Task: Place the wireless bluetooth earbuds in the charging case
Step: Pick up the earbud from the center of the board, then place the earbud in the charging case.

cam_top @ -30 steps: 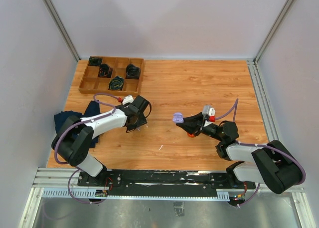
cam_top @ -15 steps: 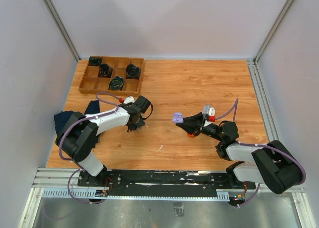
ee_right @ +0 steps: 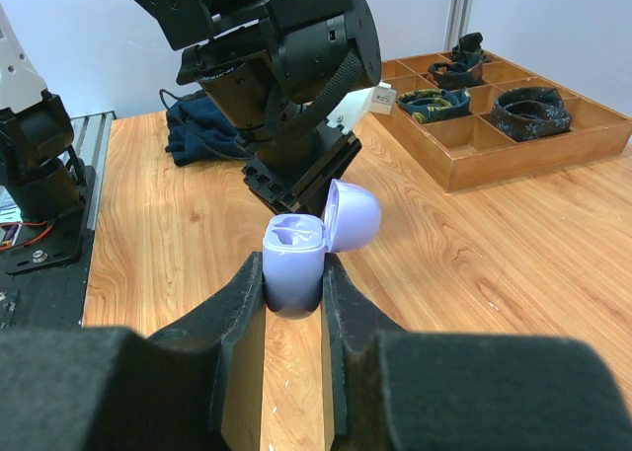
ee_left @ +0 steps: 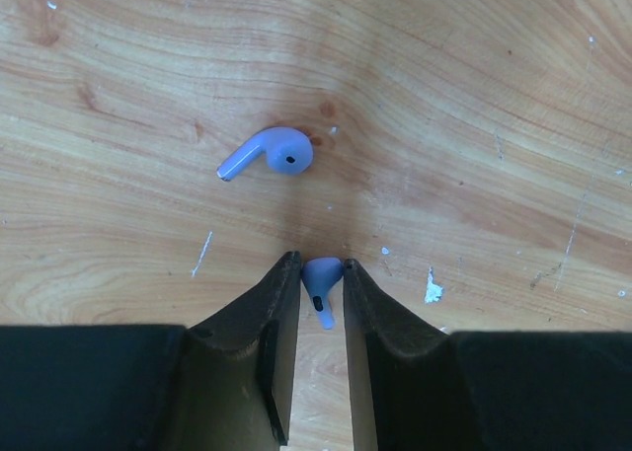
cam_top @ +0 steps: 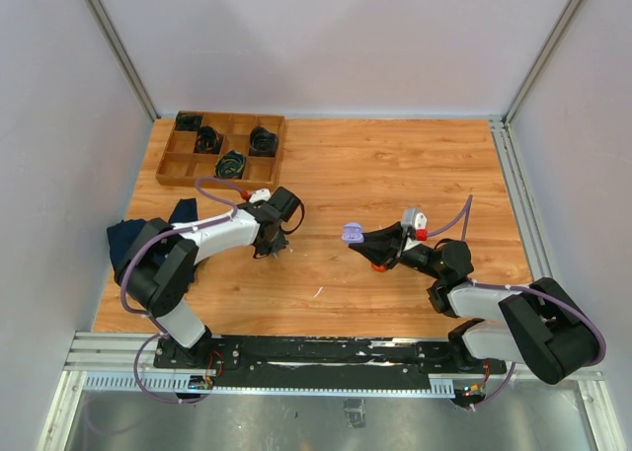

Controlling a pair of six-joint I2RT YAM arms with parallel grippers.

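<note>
Left gripper (ee_left: 320, 265): pointed down at the table (cam_top: 395, 165), left of centre; fingers nearly closed, pinching one lavender earbud between the tips; pinched earbud (ee_left: 322, 281) at table level, stem toward the wrist.

Loose earbud (ee_left: 269, 155): lavender, lying on the wood just beyond the left fingertips, apart from them, stem to the left in the wrist view.

Right gripper (ee_right: 293, 278): right of centre, facing the left gripper; fingers clamped on the sides of the charging case (ee_right: 295, 242); case lavender, upright, held above the table, hinged lid (ee_right: 353, 214) swung open, recessed wells showing on top.

Small orange item (cam_top: 378, 267): on the table beneath the right gripper; kind not discernible.

Dark cloth (cam_top: 138, 242): bunched at the left edge, beside the left arm.

Wooden tray (cam_top: 176, 165): far left corner, compartmented; rolled-up dark cloths in several compartments.
</note>
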